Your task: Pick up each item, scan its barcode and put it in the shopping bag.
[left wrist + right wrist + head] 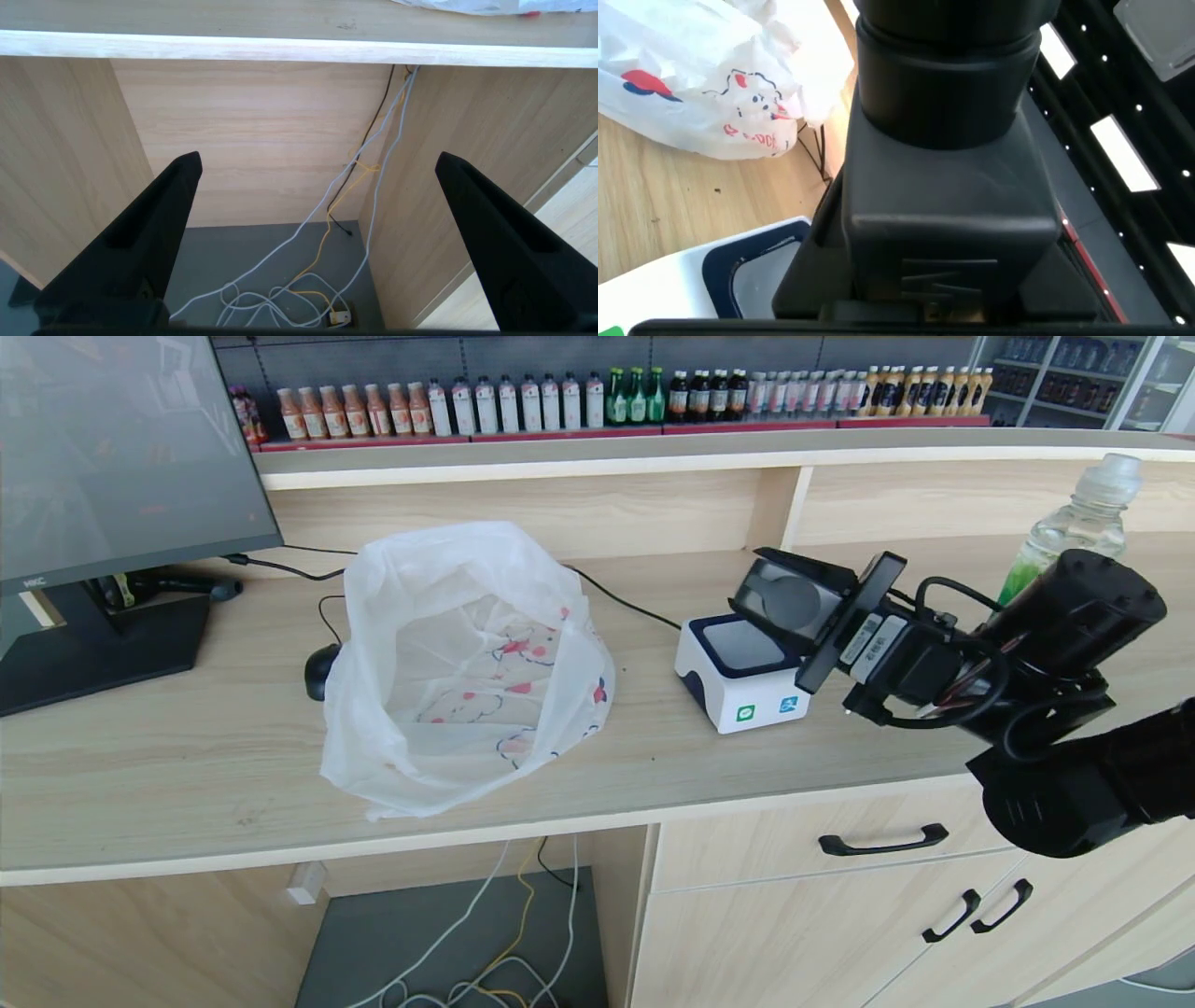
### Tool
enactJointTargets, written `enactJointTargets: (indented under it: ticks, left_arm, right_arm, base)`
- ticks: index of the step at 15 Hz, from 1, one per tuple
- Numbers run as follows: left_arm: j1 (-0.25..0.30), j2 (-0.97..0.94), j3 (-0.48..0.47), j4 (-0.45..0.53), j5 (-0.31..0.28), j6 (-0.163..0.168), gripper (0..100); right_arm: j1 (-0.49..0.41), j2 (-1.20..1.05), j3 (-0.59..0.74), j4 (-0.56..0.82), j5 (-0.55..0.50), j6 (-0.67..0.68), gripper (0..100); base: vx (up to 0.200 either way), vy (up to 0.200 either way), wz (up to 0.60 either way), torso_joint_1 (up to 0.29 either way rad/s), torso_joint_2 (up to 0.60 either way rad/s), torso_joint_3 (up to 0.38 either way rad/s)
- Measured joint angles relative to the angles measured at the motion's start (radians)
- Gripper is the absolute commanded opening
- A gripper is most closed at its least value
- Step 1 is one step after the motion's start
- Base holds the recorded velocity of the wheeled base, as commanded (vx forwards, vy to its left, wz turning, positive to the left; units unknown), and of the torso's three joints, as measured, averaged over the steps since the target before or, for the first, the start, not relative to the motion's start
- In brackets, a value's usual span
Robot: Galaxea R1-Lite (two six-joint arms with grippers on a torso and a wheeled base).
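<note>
The left gripper (318, 233) is held just in front of the edge of the counter (187, 756), facing the open recess where loose cables (308, 280) are trailed onto the floor. Its fingers (154, 243) are spread wide apart, and nothing is gripped or touched by them. The right gripper (794, 597) is poised just above the window of the white barcode scanner (747, 695), which is set on the counter to the right of the shopping bag (467, 663). A dark object is held between the fingers of the right gripper. The shopping bag, white plastic printed with cartoon figures, is stood open on the counter, with a computer mouse (320, 670) just beside it on the left. A clear bottle (1074, 518) with a green label is seen upright behind the right arm, its base hidden. A monitor (121, 448) is placed at the counter's far left.
</note>
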Motion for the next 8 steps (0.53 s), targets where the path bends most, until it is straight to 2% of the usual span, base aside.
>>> enactJointTargets:
  ticks: [4,8]
  left_arm:
    - [0.000,0.000,0.000,0.000,0.000,0.000,100]
    - [0.000,0.000,0.000,0.000,0.000,0.000,100]
  right_arm:
    - [0.058,-0.113,0.047,0.105,-0.091,0.061,0]
    - [0.175,-0.241,0.072,0.194,-0.256,0.189,0]
  base:
    - [0.000,0.000,0.00,0.000,0.00,0.000]
    - [0.000,0.000,0.00,0.000,0.00,0.000]
